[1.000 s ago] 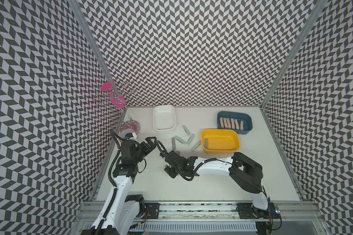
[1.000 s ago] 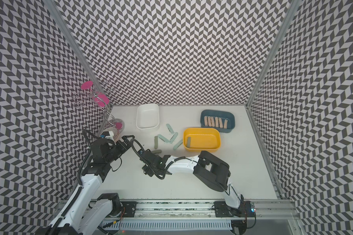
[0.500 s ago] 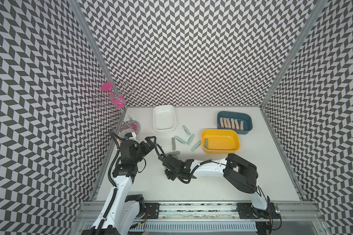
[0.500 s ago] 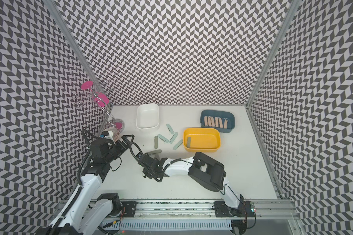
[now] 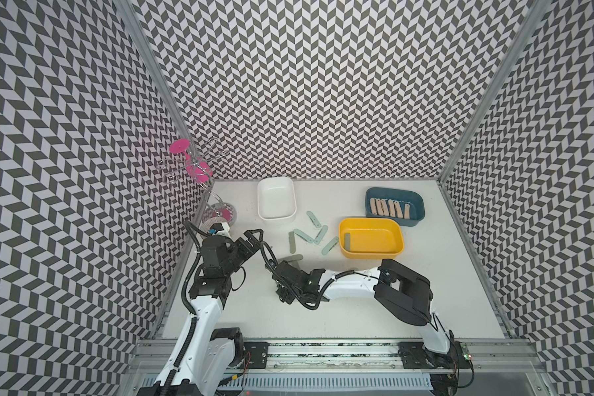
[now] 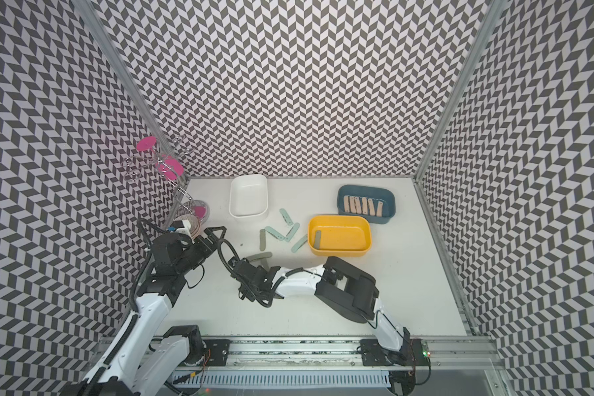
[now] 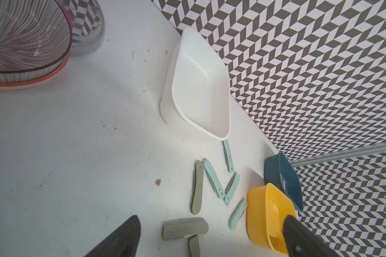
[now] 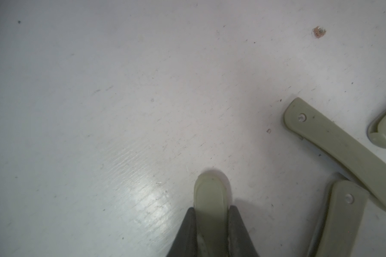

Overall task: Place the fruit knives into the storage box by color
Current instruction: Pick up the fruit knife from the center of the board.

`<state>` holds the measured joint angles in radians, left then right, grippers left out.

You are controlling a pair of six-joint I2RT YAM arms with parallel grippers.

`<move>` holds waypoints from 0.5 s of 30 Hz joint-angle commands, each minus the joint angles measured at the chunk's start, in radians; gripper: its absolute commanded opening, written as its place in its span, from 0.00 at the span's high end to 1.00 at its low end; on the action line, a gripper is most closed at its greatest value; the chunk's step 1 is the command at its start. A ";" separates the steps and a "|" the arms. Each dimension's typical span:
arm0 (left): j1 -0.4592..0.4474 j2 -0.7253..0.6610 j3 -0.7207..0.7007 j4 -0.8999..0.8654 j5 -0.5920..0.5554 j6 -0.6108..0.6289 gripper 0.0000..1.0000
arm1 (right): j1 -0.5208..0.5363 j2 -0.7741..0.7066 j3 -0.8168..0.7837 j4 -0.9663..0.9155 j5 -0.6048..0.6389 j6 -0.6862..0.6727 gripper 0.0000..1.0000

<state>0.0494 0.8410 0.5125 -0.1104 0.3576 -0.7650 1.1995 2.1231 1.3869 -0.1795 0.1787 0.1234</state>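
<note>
Well left of the yellow box (image 5: 371, 255), left gripper (image 5: 251, 239) hangs with jaws spread wide, nothing in them. Nearer the box, right gripper (image 8: 211, 213) is clamped on an olive knife (image 8: 211, 191)! Mint knives (image 5: 304, 236) lie loose just left of the box, one olive stick (image 5: 347, 241) inside it.

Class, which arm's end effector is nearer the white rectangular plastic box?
Left. The left end effector, open, is close to the white rectangular plastic box; the right end effector, gripping an olive-green flat fruit knife, is farther off.
</note>
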 commanded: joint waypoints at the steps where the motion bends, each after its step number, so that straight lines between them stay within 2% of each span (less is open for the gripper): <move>1: 0.006 0.006 0.000 0.047 0.021 -0.016 0.00 | 0.005 -0.011 0.003 -0.038 -0.004 0.012 0.85; 15: 0.006 0.026 0.019 0.096 0.058 -0.030 0.00 | -0.016 -0.145 -0.021 -0.034 0.047 0.057 0.85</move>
<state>0.0513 0.8654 0.5125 -0.0566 0.3977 -0.7864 1.1923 2.0464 1.3811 -0.2333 0.1947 0.1619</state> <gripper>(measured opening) 0.997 0.190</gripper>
